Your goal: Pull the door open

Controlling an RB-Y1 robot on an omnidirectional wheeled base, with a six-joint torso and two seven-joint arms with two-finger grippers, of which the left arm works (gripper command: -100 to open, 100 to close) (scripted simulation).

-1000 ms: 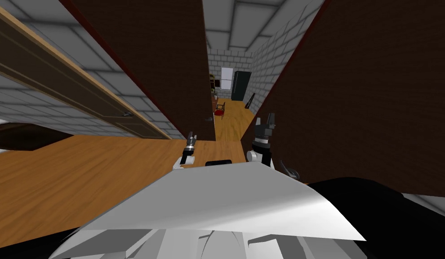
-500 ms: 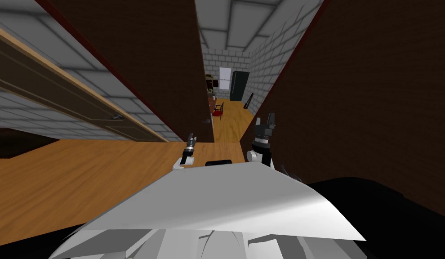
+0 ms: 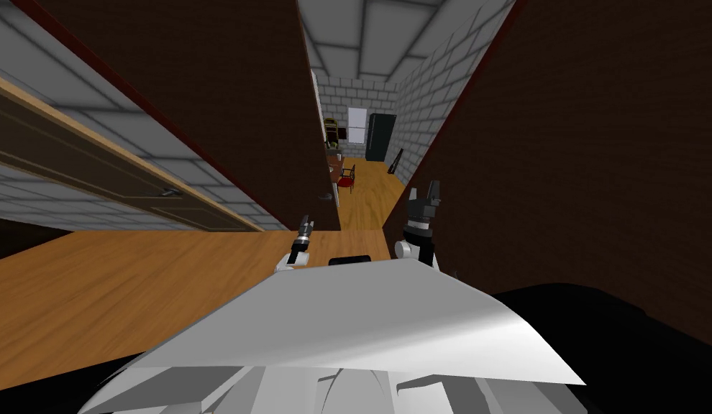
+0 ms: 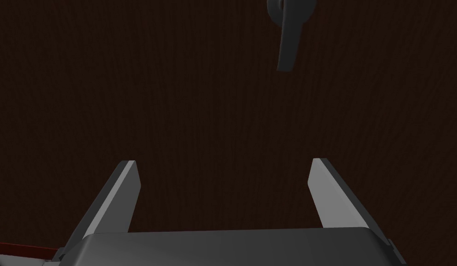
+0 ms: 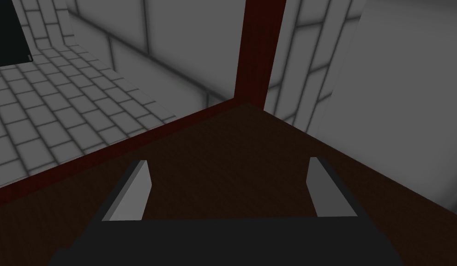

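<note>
A wooden floor (image 3: 131, 287) is seen running between grey brick walls (image 3: 426, 93). The dark brown door (image 3: 232, 108) is found left of centre in the head view. It is swung so that a narrow gap is left between its free edge and a broad dark brown panel (image 3: 599, 144) on the right. Through that gap a further stretch of the same floor is seen, with a red chair (image 3: 347, 180), a dark cabinet (image 3: 382, 136) and a pale window (image 3: 359, 123) at the far end. A second door (image 3: 74, 158), set in a light wooden frame, is let into the brick wall on the far left. The grey lever handle (image 4: 287, 32) is mounted on the door's face close to its free edge. The left arm is held low and forward, just before that edge. The left tool (image 4: 223, 160) is pointed squarely at the door's dark face with its fingers spread wide and nothing between them. The handle is well beyond the fingertips and untouched. The right arm is raised higher, beside the panel. The right tool (image 5: 228, 160) is likewise held with its fingers apart and empty, and is aimed up along a dark brown surface toward a dark red frame and the brick above it.
</note>
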